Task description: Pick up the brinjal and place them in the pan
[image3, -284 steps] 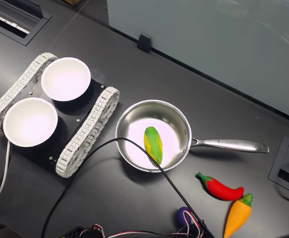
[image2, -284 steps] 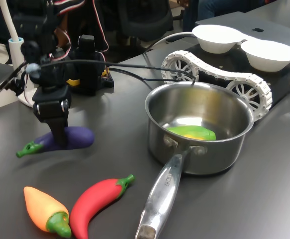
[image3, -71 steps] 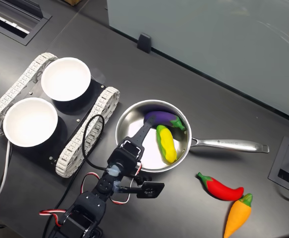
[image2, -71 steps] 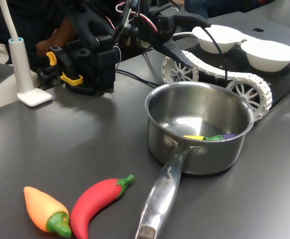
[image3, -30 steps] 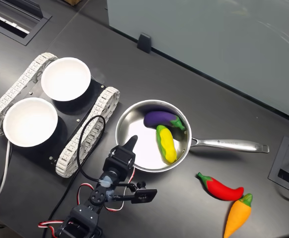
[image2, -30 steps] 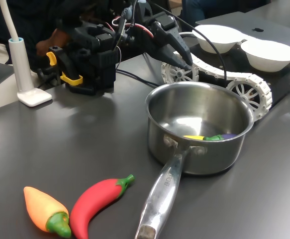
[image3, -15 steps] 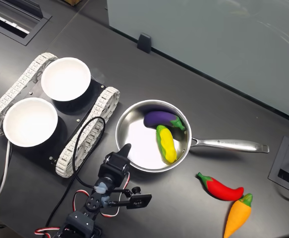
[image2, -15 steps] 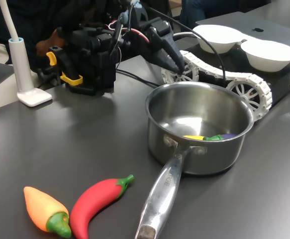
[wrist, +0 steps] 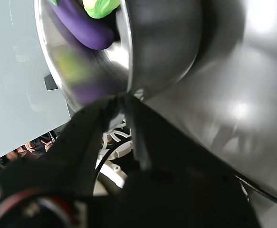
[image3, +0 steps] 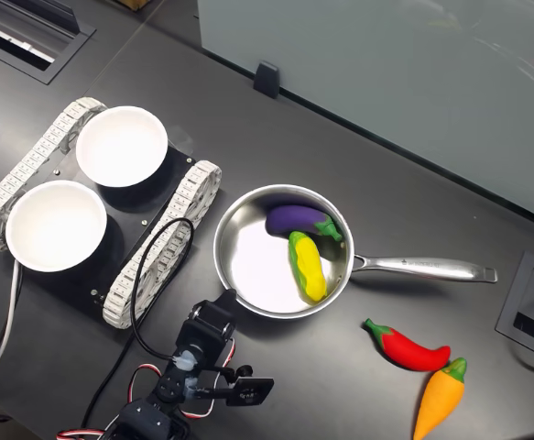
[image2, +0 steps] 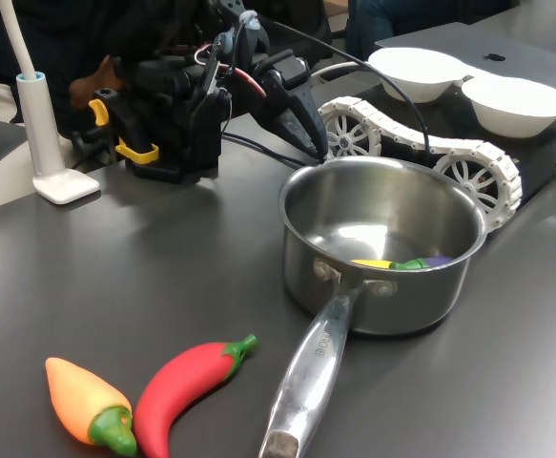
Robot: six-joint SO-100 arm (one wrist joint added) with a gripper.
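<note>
Brinjal deposited; arm retreating.
The brinjal (image3: 296, 219) lies inside the pan (image3: 248, 302) beside the corn (image3: 307, 266). The gripper (image3: 227, 298), jaws closed and empty, has backed from over the pan to just outside its rim.

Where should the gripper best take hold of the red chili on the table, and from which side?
Probably at the thick middle of the red chili, coming straight down from above. It lies flat on the table, curved, with the orange pepper close at one end, so the jaws should close across its width, clear of the tapering tip.
</note>
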